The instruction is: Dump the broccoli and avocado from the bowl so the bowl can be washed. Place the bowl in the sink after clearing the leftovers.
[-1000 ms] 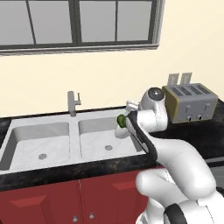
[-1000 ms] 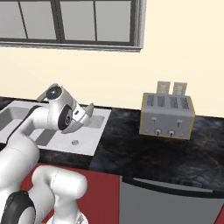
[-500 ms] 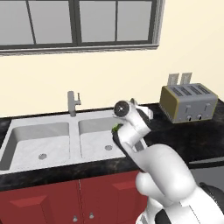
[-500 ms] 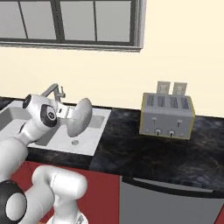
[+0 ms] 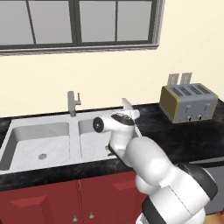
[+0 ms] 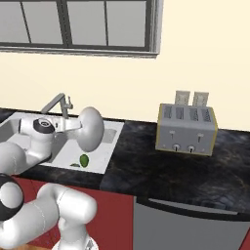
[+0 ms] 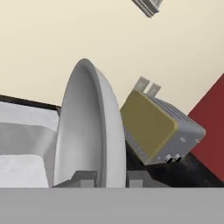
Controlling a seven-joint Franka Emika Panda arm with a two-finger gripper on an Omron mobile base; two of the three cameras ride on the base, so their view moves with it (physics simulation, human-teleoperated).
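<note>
Bowl point(image 6: 91, 128) is tipped on edge over the right basin of the sink point(image 5: 26, 129). From the hand camera its hollow faces sideways toward the basin and looks empty. The gripper point(image 7: 110, 178) jaws pinch the rim, one fingertip point(image 7: 83, 177) inside the wall and the other outside.

Left to right in the right base view: faucet point(image 6: 57, 103) at the back rim; tilted bowl above the basin; avocado point(image 6: 84, 160), smooth dark green, on the basin floor under the bowl. A second small green bit lies just beside it, too small to call broccoli.

Judgement: dump appears done for the avocado at least. Remaining: confirm the broccoli is out, then lower the bowl into the sink and release.

Toaster point(image 6: 187, 128) sits well apart on the black desk point(image 6: 161, 171).
</note>
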